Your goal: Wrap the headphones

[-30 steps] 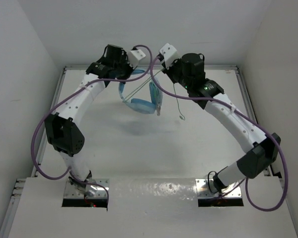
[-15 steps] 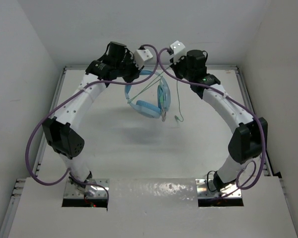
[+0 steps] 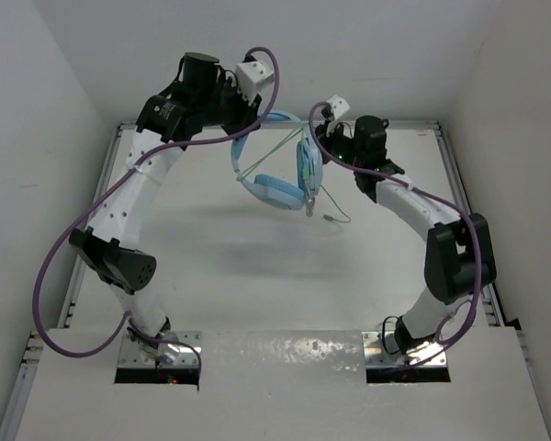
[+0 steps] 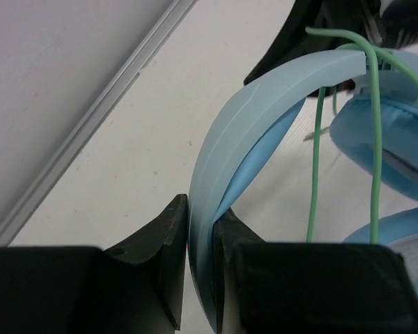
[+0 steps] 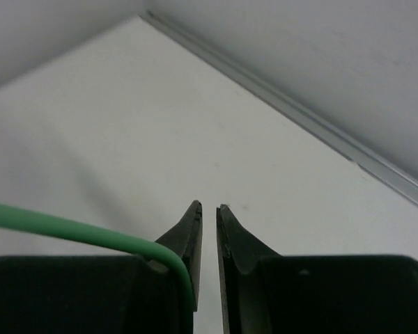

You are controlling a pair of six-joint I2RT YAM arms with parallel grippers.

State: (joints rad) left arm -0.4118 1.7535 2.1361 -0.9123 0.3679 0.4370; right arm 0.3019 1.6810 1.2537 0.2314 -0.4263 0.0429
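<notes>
Moved: left arm has lifted higher; right arm has folded in tighter.
Headphones: held up over the far half of the table, earcups low.
Cable: green, strung across the headband's arc, plug dangling.
Left end effector: clamped on the headband.
Right end effector: fingers a slit apart, cable draped over one.
</notes>
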